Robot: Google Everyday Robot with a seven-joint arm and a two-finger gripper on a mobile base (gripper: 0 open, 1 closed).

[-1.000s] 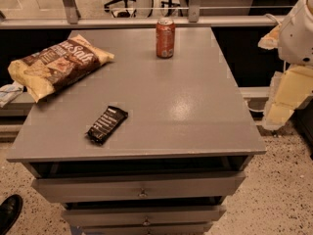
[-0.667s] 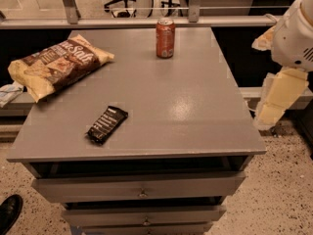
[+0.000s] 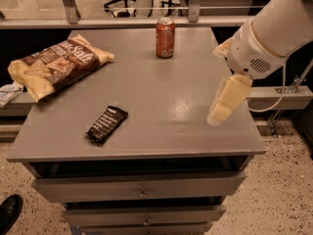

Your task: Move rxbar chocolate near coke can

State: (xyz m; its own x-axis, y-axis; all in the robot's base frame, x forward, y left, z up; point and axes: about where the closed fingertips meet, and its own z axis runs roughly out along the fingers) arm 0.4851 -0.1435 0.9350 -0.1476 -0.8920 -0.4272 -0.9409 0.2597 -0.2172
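Vs a second ago: arm has swung in from beside the table. The gripper (image 3: 218,114) now hangs over the right edge of the matte grey tabletop (image 3: 161,82), angled down-left. The claw is open. The rxbar chocolate (image 3: 107,125), flat in a glossy black wrapper, is unmoved at front left, well apart from the upright coke can (image 3: 165,38) at the back. The crinkled chip bag (image 3: 58,65) is unmoved too.

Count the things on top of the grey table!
3. The chip bag lies at the back left, the coke can stands at the back edge, the rxbar chocolate lies front left. The gripper hangs over the right side of the table, away from all three. Nothing looks hidden.
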